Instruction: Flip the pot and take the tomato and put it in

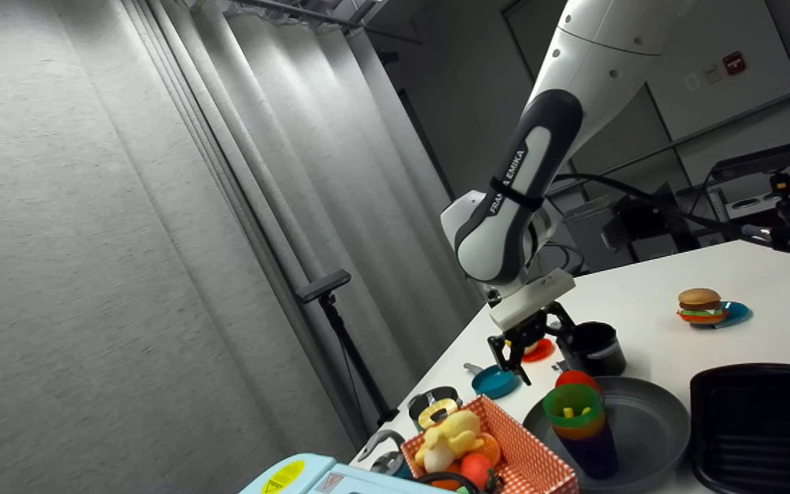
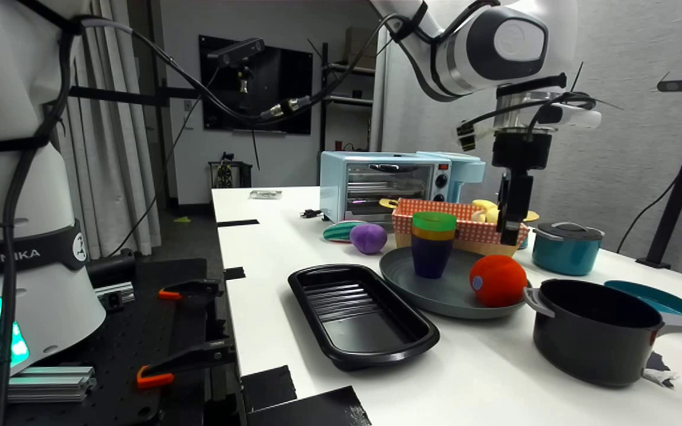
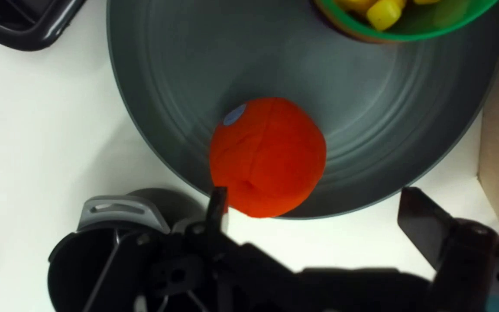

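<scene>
The black pot (image 1: 599, 353) stands upright with its opening up in both exterior views (image 2: 595, 340), beside the grey dish (image 2: 403, 284). In the wrist view the pot (image 3: 80, 264) is at lower left, partly hidden by a finger. The tomato (image 2: 498, 281), a round red soft piece, rests on the grey dish near its edge. It also shows in the wrist view (image 3: 269, 158), and partly behind the cups in an exterior view (image 1: 575, 379). My gripper (image 3: 314, 195) is open and empty above the table, between the dish and the teal pans. It also shows in both exterior views (image 1: 544, 358) (image 2: 510, 234).
Stacked cups (image 2: 433, 242) with yellow bits stand on the dish. A checked basket (image 1: 525, 453) of toy food is beside it. A black tray (image 2: 364, 319), teal pan (image 1: 496, 381), lidded teal pot (image 2: 567, 251), burger (image 1: 700, 306) and toy oven (image 2: 376, 183) stand around.
</scene>
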Controlling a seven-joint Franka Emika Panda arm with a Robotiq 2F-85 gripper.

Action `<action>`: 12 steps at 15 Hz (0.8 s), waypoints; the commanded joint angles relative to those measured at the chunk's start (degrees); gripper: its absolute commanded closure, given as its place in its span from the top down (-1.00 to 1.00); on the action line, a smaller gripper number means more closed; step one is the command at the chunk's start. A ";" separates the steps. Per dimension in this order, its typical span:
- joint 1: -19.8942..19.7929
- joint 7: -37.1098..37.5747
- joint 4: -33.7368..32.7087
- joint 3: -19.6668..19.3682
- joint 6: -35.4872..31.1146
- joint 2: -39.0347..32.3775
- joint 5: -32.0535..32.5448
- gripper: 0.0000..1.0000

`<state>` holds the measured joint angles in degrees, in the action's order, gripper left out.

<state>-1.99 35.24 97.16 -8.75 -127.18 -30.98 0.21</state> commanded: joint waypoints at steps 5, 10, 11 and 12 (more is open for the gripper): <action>-0.52 0.83 -4.13 -2.32 1.68 -4.81 -0.72 1.00; 0.20 0.47 -3.41 -1.92 1.97 -4.71 -0.71 1.00; 0.30 0.51 -3.37 -1.89 2.09 -4.71 -0.72 1.00; 0.38 0.52 -3.32 -1.84 2.15 -4.70 -0.72 1.00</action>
<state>-1.94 35.24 95.18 -10.58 -126.98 -35.27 0.21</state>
